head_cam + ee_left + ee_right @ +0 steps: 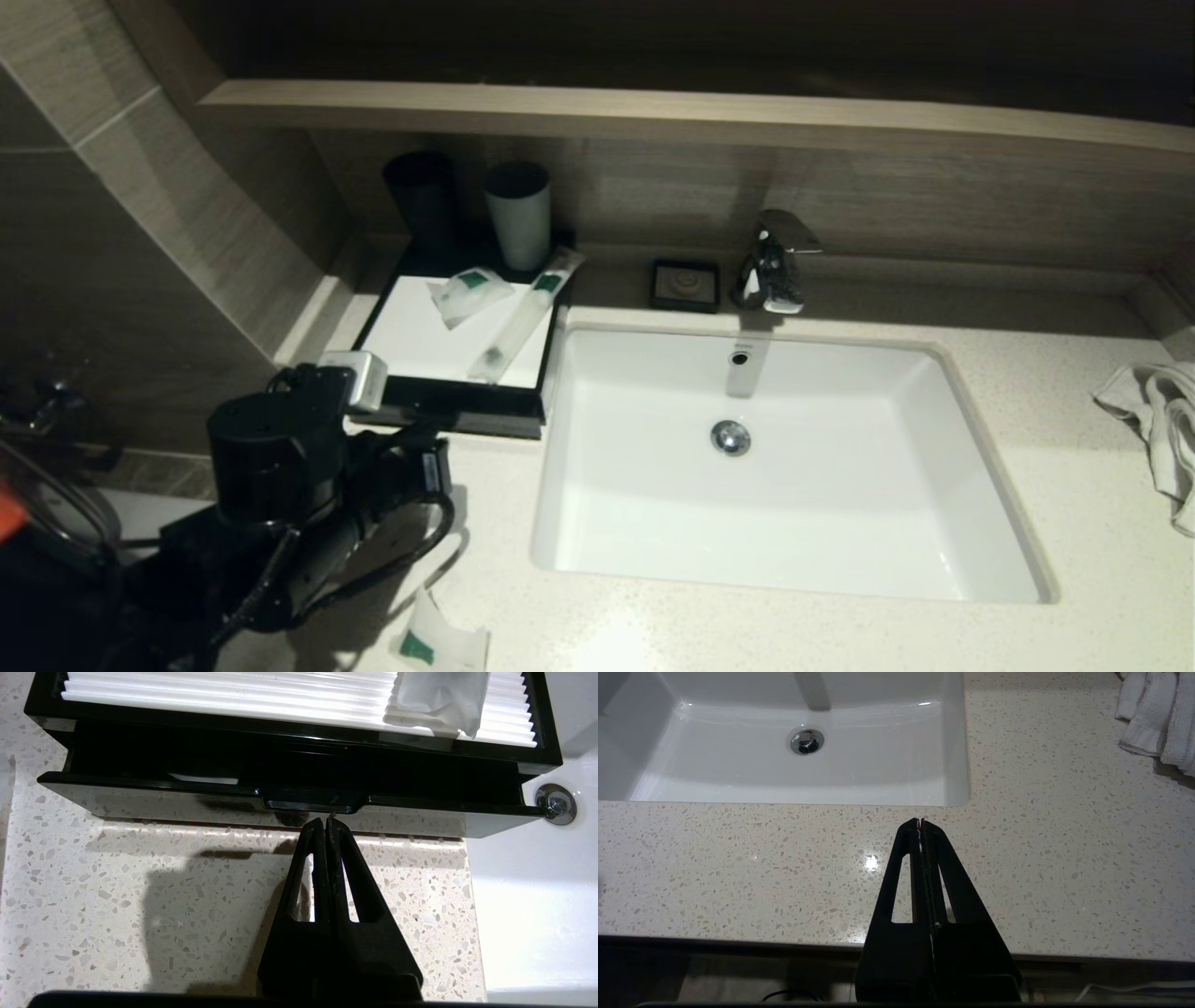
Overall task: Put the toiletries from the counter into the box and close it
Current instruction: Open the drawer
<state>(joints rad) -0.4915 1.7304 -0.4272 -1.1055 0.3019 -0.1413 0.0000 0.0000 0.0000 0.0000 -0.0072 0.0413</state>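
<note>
The left claw, fully closed and empty, is set at the handle of the box drawer, upper centre of frame, probably to push it. One sachet is left on the desk, lower left. The right claw is parked closed.

Box sitting left of the sink, cups behind it, you're looking down at the counter.

You're seeing the box lying on the counter just left of the sink, w/ one sachet and a long packet lying on top. Two cups standing behind it. Soap dish sitting left of the faucet, both behind the sink. Towel lying far right; another sachet lying at the counter's front edge.
</note>
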